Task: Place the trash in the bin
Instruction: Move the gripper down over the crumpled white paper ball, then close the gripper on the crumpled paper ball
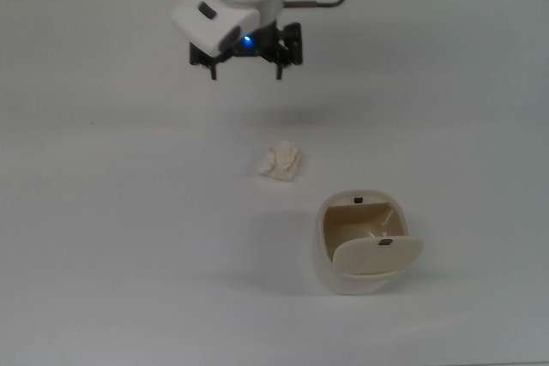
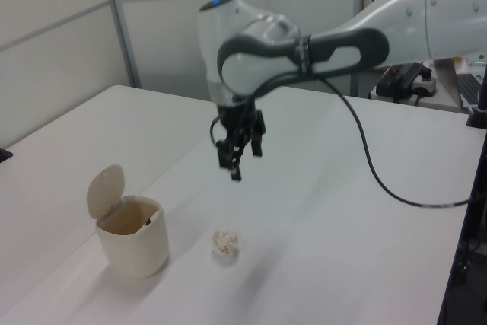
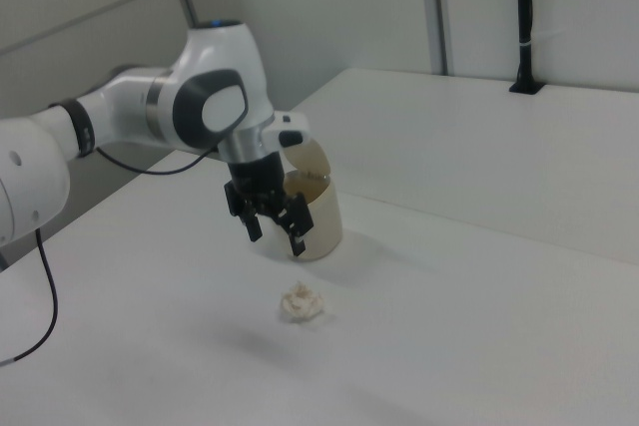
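Basically nothing of the job is done yet, judging by how things lie: the wad isn't picked up and nothing is in the bin. Going near to far in the top view, closest is the bin (image 1: 364,250), a small rounded cream-beige plastic tub, smooth and a bit glossy, with its flap lid (image 1: 377,255) swung up so the mouth is open and the tan inside shows; there's a little dark mark on the lid and another at the far rim. Just beyond it, close beside it but not touching, the trash (image 1: 280,163) sits on the plain matte white table (image 1: 103,237): a small crumpled wad of cream-white paper, all soft folds and creases, way smaller than the bin. Farther back the gripper (image 1: 245,67) hangs in the air above the table, well apart from the wad, with its black fingers spread apart and nothing between them; the white glossy wrist housing above it has a small blue light on. The left view shows the same, fingers pointing down and empty. So what's left looks like everything: come down over the wad, pinch it, carry it to the open bin, drop it in.
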You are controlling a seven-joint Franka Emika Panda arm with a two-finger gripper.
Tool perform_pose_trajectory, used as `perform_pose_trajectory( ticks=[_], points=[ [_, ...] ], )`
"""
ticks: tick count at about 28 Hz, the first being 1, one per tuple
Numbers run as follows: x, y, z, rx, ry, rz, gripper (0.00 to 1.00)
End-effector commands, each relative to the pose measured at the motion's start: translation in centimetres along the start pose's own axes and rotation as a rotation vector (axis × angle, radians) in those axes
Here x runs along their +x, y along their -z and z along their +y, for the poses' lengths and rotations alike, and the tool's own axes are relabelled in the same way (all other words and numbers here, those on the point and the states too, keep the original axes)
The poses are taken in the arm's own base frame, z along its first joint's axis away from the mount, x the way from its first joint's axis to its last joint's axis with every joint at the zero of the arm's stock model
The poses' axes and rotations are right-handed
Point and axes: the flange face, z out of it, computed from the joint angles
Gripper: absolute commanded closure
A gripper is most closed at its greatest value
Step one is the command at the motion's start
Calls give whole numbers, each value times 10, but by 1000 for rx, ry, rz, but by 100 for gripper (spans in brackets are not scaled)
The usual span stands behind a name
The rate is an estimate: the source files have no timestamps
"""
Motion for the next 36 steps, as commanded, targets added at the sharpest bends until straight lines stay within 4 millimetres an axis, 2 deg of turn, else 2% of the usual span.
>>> perform_pose_trajectory(
  ticks=[1, 3, 7, 8, 13, 17, 19, 28, 31, 36],
  points=[
    [5, -38, -21, -27, -69, 24, 0],
    [15, -61, -30, -51, -89, 19, 0],
    [25, -86, -39, -87, -120, 34, 0],
    [30, -100, -40, -99, -144, 34, 0],
    [36, -117, -40, -123, -171, 43, 0],
    [38, -142, -48, -167, -153, 23, 0],
    [40, -147, -51, -196, -173, 34, 0],
    [42, -146, -53, -189, -192, 55, 0],
    [43, -148, -61, -186, -180, 66, 0],
    [45, -165, -67, -188, -173, 62, 0]
  ],
)
